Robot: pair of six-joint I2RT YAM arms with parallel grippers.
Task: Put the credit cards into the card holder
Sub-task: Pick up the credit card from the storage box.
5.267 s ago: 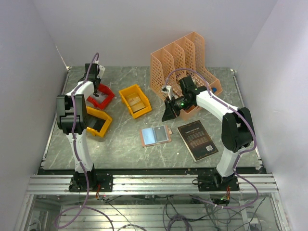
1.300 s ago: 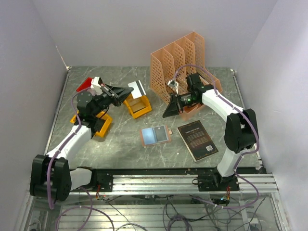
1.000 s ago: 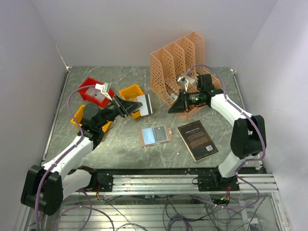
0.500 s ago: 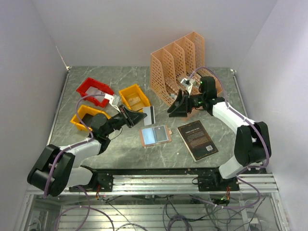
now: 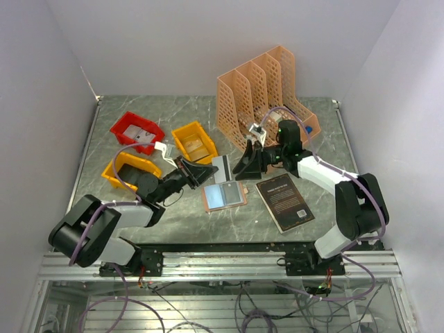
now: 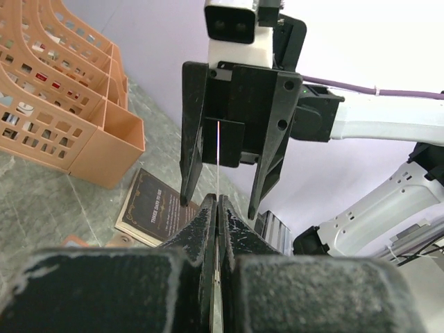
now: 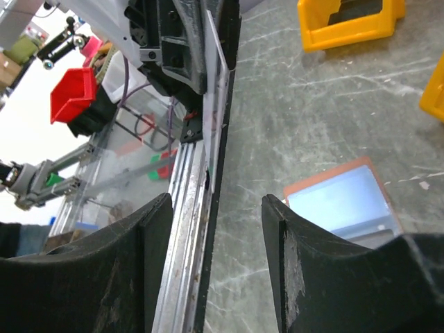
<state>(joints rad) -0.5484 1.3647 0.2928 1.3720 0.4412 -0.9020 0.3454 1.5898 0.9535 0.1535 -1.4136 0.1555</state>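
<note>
My left gripper (image 5: 207, 171) is shut on a pale credit card (image 5: 222, 166) with a dark stripe, held flat above the table. In the left wrist view the card (image 6: 217, 156) is a thin line rising from the closed gripper (image 6: 216, 200). My right gripper (image 5: 241, 168) faces it, open, with its fingers (image 6: 193, 159) on either side of the card and not touching it. In the right wrist view the gripper (image 7: 215, 201) is open around the card's edge. The salmon card holder (image 5: 224, 195) lies open just below. More cards lie in the red bin (image 5: 127, 125) and the yellow bin (image 5: 184, 132).
A black book (image 5: 284, 201) lies right of the holder. The tall peach lattice organizer (image 5: 263, 87) stands behind the right arm. A second yellow bin (image 5: 125, 161) sits beside the left arm. The table's near rail (image 7: 184, 229) runs along the front edge.
The left arm swung from the bins to mid-table, carrying the card. The right gripper stayed in front of the organizer, rose toward the card and opened.
</note>
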